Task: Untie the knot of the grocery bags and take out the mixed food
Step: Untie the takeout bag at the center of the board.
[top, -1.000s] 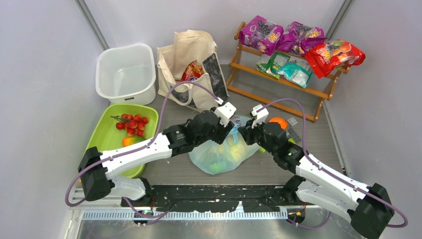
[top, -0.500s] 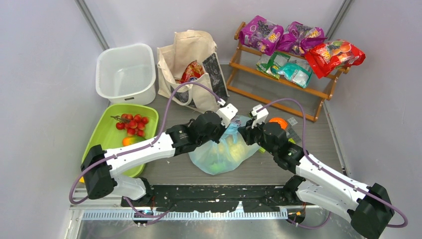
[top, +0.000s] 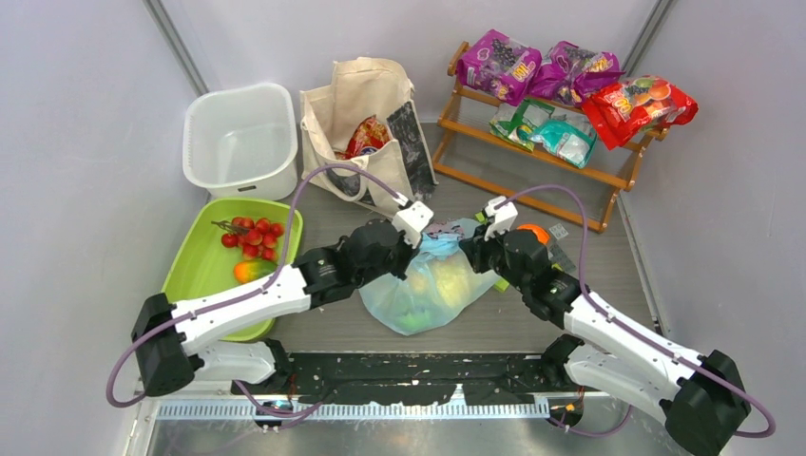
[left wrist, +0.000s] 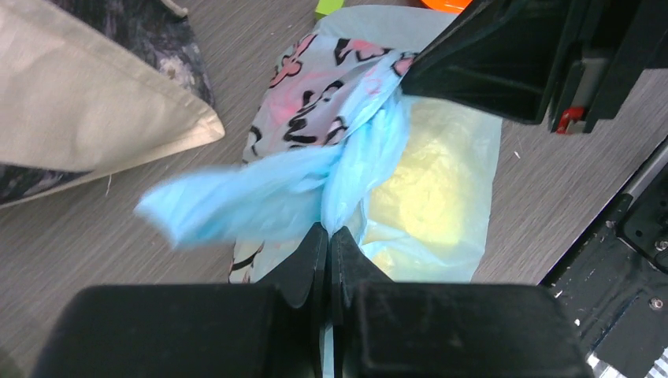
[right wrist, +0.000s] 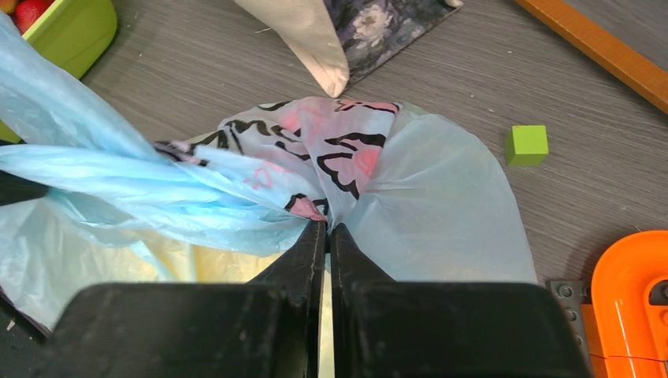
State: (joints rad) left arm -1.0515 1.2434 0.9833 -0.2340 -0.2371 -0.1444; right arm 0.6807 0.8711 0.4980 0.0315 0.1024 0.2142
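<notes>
Knot [left wrist: 346, 169]: twisted light-blue handles, stretched between left pincer [left wrist: 329, 236] and right pincer [right wrist: 328, 232], both clenched on it. It lies mid-bench [top: 475, 328], atop the light-blue bag [top: 428, 294], whose contents show yellow.
Canvas tote [top: 366, 95]: red packet [top: 369, 135] inside.
Green tray [top: 204, 275]: red fruits [top: 252, 237].
Left pincer, parted a second ago, now shut.

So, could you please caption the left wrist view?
Left hand and right hand pinch the twisted handles of the blue bag from opposite sides.

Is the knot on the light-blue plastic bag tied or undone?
Tied: the knot is one twisted blue bunch, both arms' jaws clamping it.
</notes>
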